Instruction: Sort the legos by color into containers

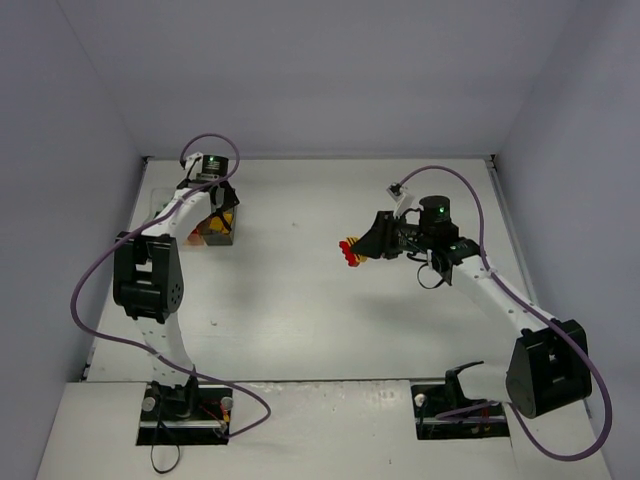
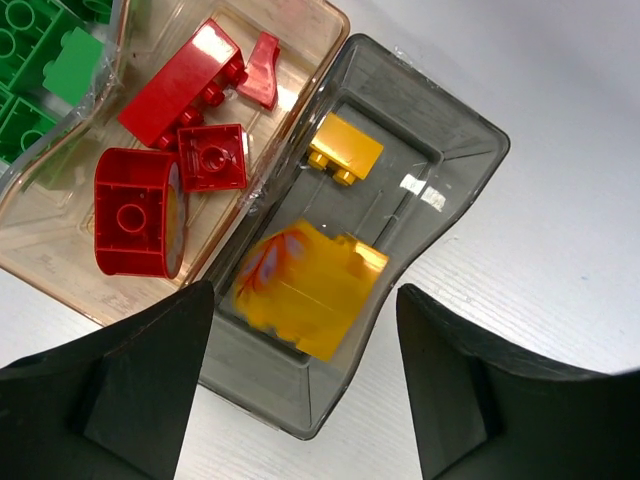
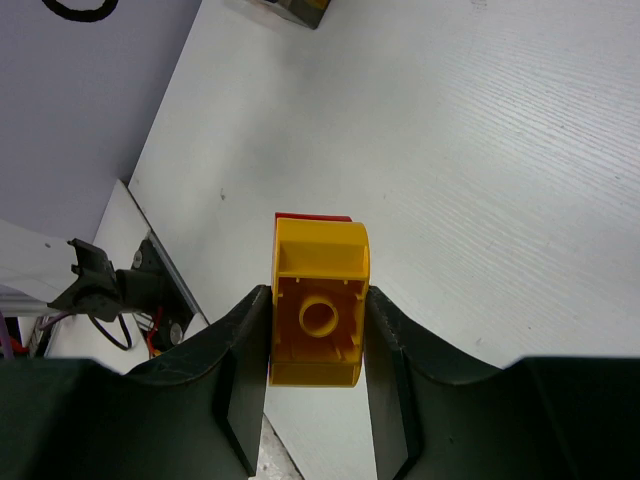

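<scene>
Overhead, purple cable (image 1: 212, 137) near containers (image 1: 228, 232)

The clear box (image 2: 104, 80) holds green bricks (image 2: 35, 60), the tan box (image 2: 55, 250) red bricks (image 2: 180, 88), the dark grey box (image 2: 455, 150) yellow bricks (image 2: 345, 150), one with red swirls, and the desk (image 2: 560, 280) is white.

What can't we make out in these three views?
Top view: joined see-through plastic boxes mostly hidden under the left arm; contents too small.
Left wrist view: green plastic bricks and their clear box cut off by the top-left edge; large yellow plastic brick in the smoky grey box is blurred.
Right wrist view: red plastic piece mostly hidden behind the yellow plastic brick in the right gripper.
</scene>
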### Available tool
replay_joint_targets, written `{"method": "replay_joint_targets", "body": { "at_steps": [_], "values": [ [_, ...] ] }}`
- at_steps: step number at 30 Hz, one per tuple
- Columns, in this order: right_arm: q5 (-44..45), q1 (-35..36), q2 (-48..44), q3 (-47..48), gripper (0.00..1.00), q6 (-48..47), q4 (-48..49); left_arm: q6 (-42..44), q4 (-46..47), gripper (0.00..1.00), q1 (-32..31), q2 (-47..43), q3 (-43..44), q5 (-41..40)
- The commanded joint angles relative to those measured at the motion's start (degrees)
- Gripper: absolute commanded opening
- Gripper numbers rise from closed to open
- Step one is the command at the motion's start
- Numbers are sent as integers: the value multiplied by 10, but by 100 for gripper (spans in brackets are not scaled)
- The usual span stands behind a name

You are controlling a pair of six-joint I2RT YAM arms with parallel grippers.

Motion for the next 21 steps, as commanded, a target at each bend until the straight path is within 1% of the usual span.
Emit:
{"method": "replay_joint_targets", "body": {
  "at_steps": [1, 6, 9, 10, 11, 12, 13, 14, 15, 16, 17, 18, 19, 20, 21],
  "values": [
    [-5, -6, -23, 6, 0, -5, 24, -13, -1, 68, -1, -27, 6, -12],
    [-7, -6, -21, 11, 0, -6, 23, -12, -10, 69, -2, -38, 6, -7],
    [-7, -6, -25, 16, 0, -9, 23, 16, 6, 69, -9, -70, -14, 5],
    [-8, -7, -26, 18, 0, -10, 23, 47, 25, 69, -15, -83, -23, 29],
    [-8, -7, -24, 21, 0, -10, 23, 69, 41, 69, -20, -114, -34, 46],
    [-12, -9, -23, 26, 0, -9, 23, 92, 57, 69, -28, -134, -64, 62],
    [-14, -9, -21, 30, 0, -10, 24, 149, 103, 69, -49, -156, -85, 84],
    [-17, -10, -17, 36, 0, -9, 24, 186, 129, 69, -63, -202, -106, 97],
    [-21, -11, -14, 40, 0, -9, 24, 223, 152, 69, -78, -226, -150, 112],
    [-25, -11, -13, 49, 0, -8, 24, 298, 194, 69, -93, -249, -173, 124],
    [-28, -11, -10, 54, 0, -8, 24, 334, 215, 69, -127, -295, -195, 141],
    [-35, -12, -8, 63, 0, -7, 24, 389, 258, 69, -143, -319, -242, 162],
    [-41, -12, -7, 67, 0, -7, 24, 417, 275, 69, -155, -340, -264, 184],
    [-45, -12, -5, 72, 0, -6, 25, 434, 295, 69, -173, -386, -287, 246],
    [-51, -12, -4, 76, 0, -5, 25, 449, 337, 69, -181, -409, -310, 275]
  ]
}}
